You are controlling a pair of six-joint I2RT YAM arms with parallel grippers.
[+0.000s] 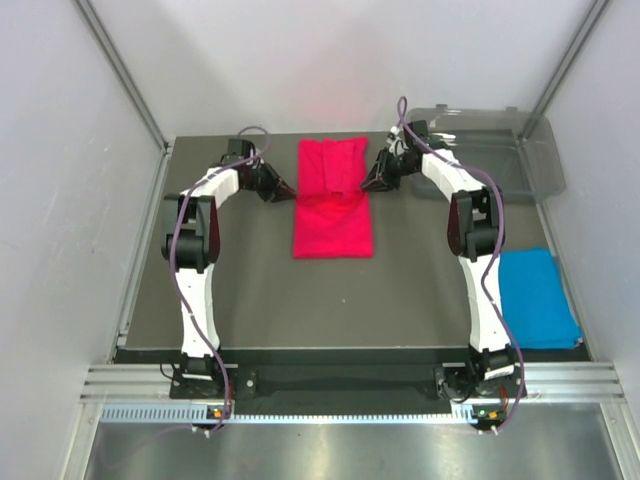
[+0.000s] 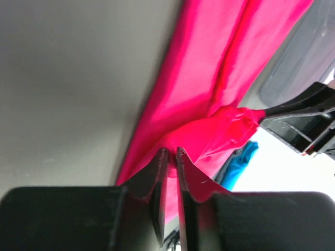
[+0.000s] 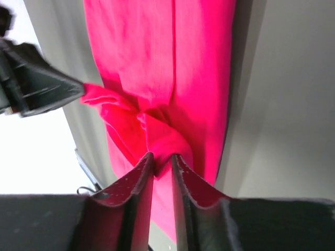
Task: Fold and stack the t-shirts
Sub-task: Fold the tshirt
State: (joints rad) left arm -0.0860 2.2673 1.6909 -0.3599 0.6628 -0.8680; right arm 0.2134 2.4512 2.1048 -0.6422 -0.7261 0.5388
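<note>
looking down from above, we see the crimson-pink t-shirt [image 1: 333, 215] lying as a long narrow strip in the middle of the bench [image 1: 330, 300], towards its far side. its far half is doubled over and creased down the centre. the left fingers [image 2: 158, 175] reach in at its left edge and the right fingers [image 3: 138, 180] at its right edge. they face one another across the cloth at about the line where the doubled part ends.

in the left wrist view we find the left fingers drawn almost together, only a thin slit between them, with a bunched fold of pink at their tips. the same view shows the opposite arm's tip with pink cloth pulled to a point against it. the right wrist view mirrors this: the right fingers stand close, a tuck of pink nipped between their tips, and across the shirt a peak of cloth is drawn to the left tip (so each pair reads to us as clamped on the shirt's edge). between the two tips the cloth stands up in a rumpled ridge.

the sky blue t-shirt [image 1: 535, 295] lies folded flat at the right edge of the bench, beside the right arm and well apart from the pink one. the clear grey tray [image 1: 545, 160] sits in the far right corner, behind the right arm.
</note>
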